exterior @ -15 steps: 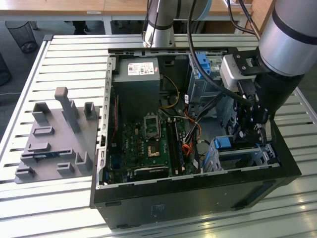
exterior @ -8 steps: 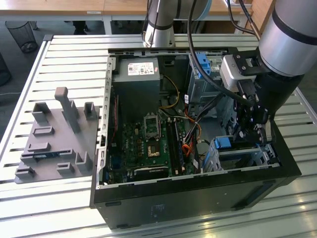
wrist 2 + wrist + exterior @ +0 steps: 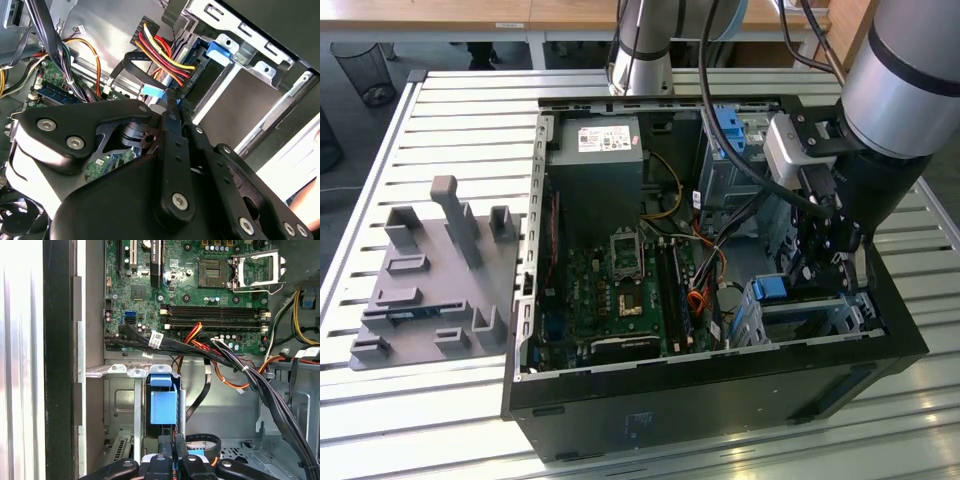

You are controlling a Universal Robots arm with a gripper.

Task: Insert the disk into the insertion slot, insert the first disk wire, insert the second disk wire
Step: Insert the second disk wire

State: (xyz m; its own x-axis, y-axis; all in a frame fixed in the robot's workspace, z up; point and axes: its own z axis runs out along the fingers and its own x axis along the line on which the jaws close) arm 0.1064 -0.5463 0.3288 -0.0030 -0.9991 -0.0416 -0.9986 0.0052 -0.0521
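Grey fixture plate [image 3: 425, 290] on slatted counter [image 3: 470, 110] at exterior view's left. Open computer case [image 3: 720, 390] in middle, motherboard [image 3: 620, 290] inside. Claw [image 3: 830, 262] lowered into case at exterior view's right, fingers nearly together, apparently pinching blue connector [image 3: 153, 91] beside insertion slot [image 3: 820, 315]. Disk [image 3: 235, 107] probably seated in slot, blue carrier tab [image 3: 163, 400] showing.

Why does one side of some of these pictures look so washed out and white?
In the first wrist view, glare bleaches the slatted table beside the dark case wall; in the second wrist view the claw looms close, with a bright corner; the exterior view is evenly lit.
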